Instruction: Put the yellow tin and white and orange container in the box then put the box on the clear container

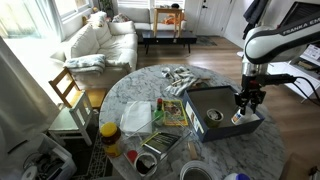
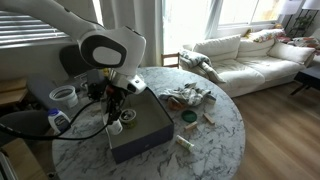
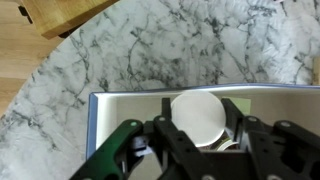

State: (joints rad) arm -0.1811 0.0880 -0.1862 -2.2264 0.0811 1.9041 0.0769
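In the wrist view the gripper is clamped around the white and orange container, holding it over the grey floor of the box. The yellow tin lies inside the box, and the marble table spreads beyond.

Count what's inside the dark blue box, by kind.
small round white tub, between the fingers of the claw: 1
low round yellow-green tin: 1
Total: 2, both inside the large shallow dark blue box
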